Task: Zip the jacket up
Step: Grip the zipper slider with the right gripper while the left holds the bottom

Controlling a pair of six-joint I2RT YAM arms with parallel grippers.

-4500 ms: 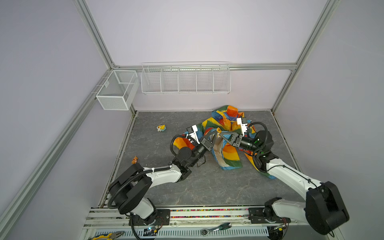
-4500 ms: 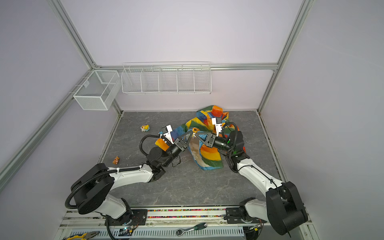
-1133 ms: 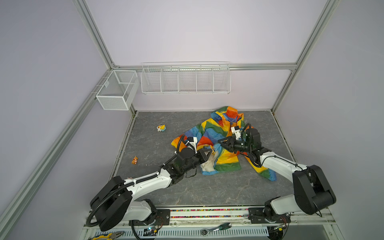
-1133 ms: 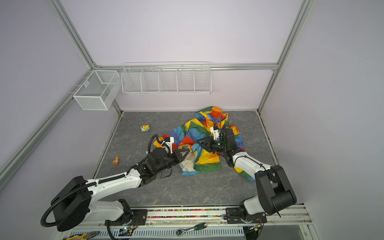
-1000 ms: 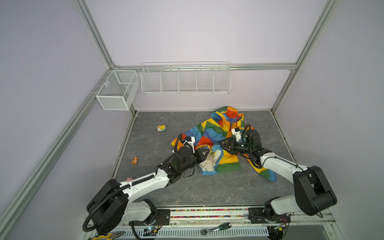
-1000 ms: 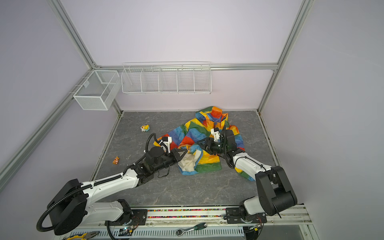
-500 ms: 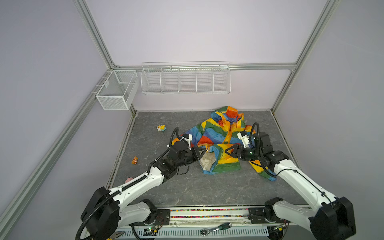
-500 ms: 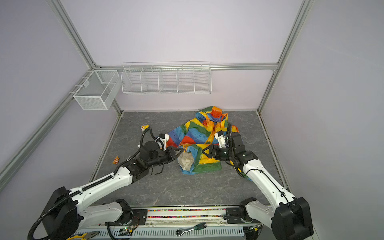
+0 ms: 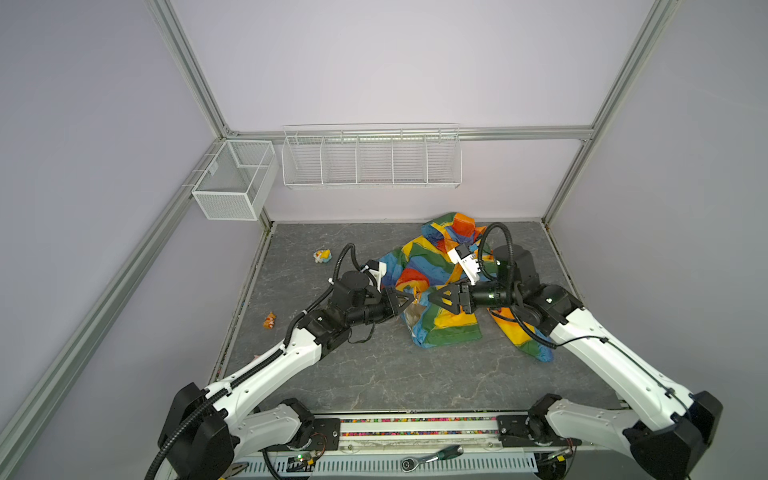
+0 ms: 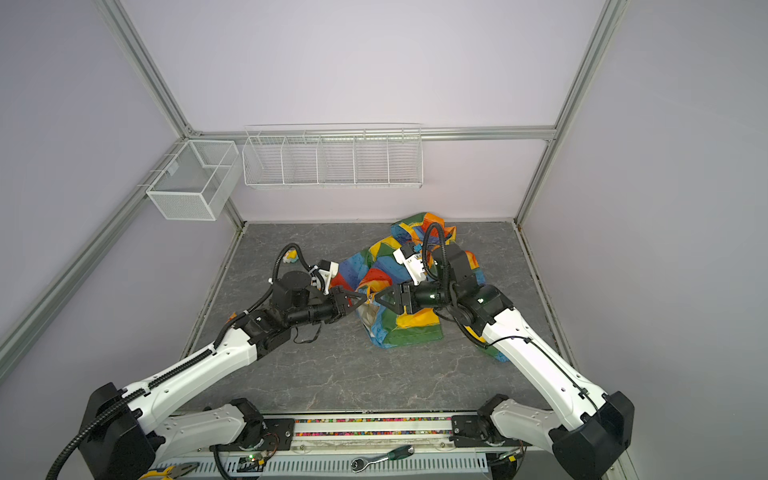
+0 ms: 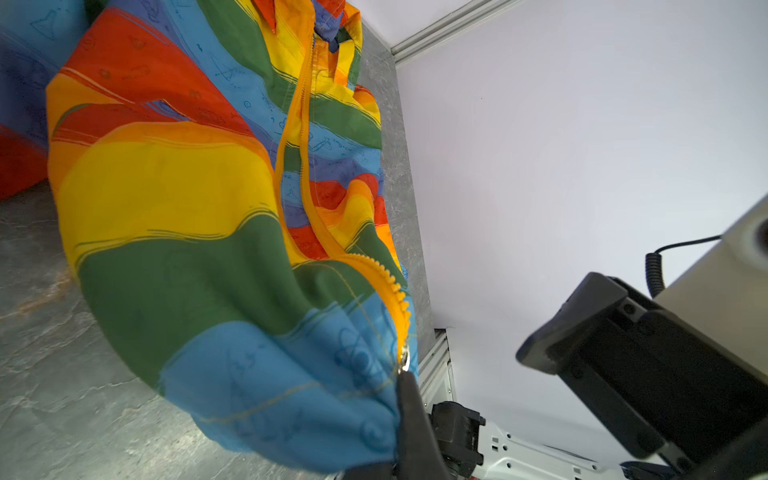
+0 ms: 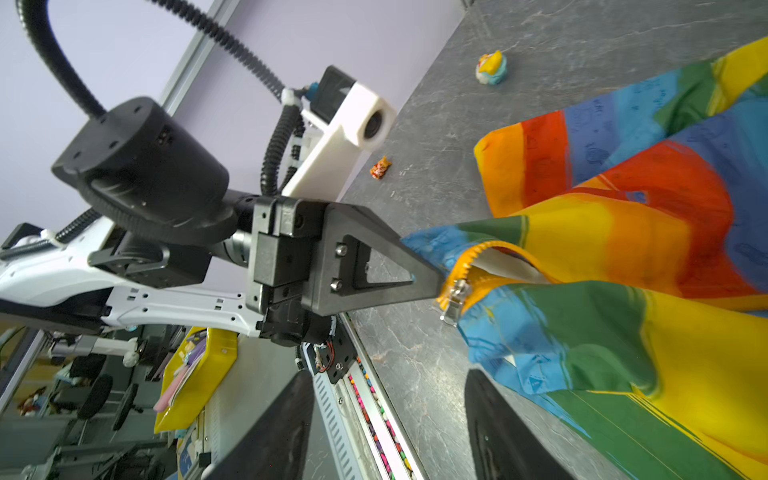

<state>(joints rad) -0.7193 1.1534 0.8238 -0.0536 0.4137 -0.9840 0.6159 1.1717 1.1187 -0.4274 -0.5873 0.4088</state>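
The jacket, striped in rainbow colours, lies crumpled at the back right of the grey floor. My left gripper is shut on its blue bottom hem, right beside the silver zipper slider. The orange-yellow zipper runs up the front from there, and cream lining shows in the gap next to the slider. My right gripper points at the left one from close by. It is open, with nothing between its fingers.
A small yellow and blue toy and a small orange piece lie on the floor to the left. Two white wire baskets hang on the walls, one on the back and one on the left. A ratchet tool rests on the front rail.
The left gripper has kept its hold and lowered the hem. The right arm has swung its elbow out to the right, and its open gripper now faces the left gripper's tip.
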